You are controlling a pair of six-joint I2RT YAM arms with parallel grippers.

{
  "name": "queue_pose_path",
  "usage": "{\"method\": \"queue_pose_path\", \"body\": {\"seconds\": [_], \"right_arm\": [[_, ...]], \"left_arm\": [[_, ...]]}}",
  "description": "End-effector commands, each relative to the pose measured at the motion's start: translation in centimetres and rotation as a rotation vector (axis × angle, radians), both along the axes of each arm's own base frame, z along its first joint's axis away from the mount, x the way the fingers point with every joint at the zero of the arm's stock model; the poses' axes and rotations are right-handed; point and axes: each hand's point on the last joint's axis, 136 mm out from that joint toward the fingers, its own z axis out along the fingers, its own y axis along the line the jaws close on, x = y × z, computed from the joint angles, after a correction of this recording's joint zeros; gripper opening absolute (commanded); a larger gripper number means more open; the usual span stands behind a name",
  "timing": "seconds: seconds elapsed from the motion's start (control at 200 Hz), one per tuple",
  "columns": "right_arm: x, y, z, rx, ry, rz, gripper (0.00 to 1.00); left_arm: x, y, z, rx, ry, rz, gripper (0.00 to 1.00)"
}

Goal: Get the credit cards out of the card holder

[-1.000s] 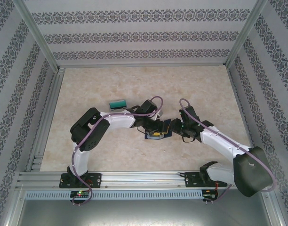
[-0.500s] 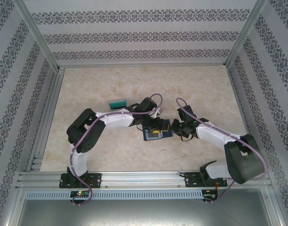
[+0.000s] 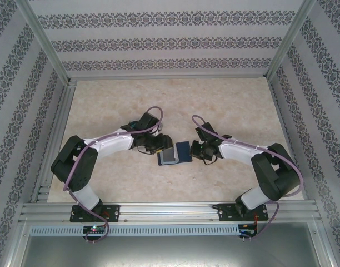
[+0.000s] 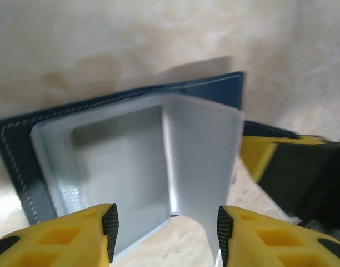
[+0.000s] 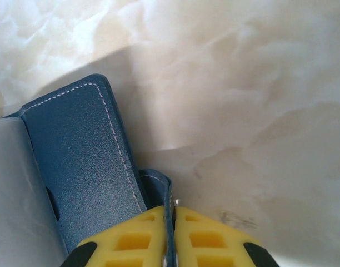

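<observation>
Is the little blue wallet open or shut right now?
Open. The wallet is spread apart with its grey inner pockets showing, and the right hand pinches its side tab.

**Bright flat light, wrist views soft**

Top view gives me even, diffuse light from overhead. The counter [image 3: 231, 105] is pale and slightly washed, with only thin soft shadows under the arms [image 3: 111, 143]. Left wrist is blurry: the card holder [image 4: 114, 167] is soft, and the right hand is close up and out of focus. Right wrist is sharper and the stitching reads. A soft shadow lies beside the holder, with glare at top left.
</observation>
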Motion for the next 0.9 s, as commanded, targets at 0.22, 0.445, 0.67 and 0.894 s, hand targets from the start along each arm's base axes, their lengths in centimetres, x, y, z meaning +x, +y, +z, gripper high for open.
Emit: {"method": "queue_pose_path", "body": {"seconds": [0.22, 0.445, 0.67, 0.894], "right_arm": [[0.2, 0.3, 0.2, 0.001, -0.015, -0.009, 0.09], [0.1, 0.4, 0.1, 0.001, -0.011, -0.01, 0.09], [0.3, 0.7, 0.2, 0.003, -0.012, -0.009, 0.09], [0.2, 0.8, -0.1, -0.001, -0.002, -0.01, 0.09]], "left_arm": [[-0.8, 1.7, -2.2, 0.065, 0.059, 0.049, 0.52], [-0.6, 1.1, -3.1, 0.051, 0.074, 0.041, 0.52], [-0.6, 0.4, -3.2, 0.011, 0.075, 0.032, 0.52], [-0.2, -0.2, -2.1, -0.037, 0.045, 0.025, 0.51]]}}
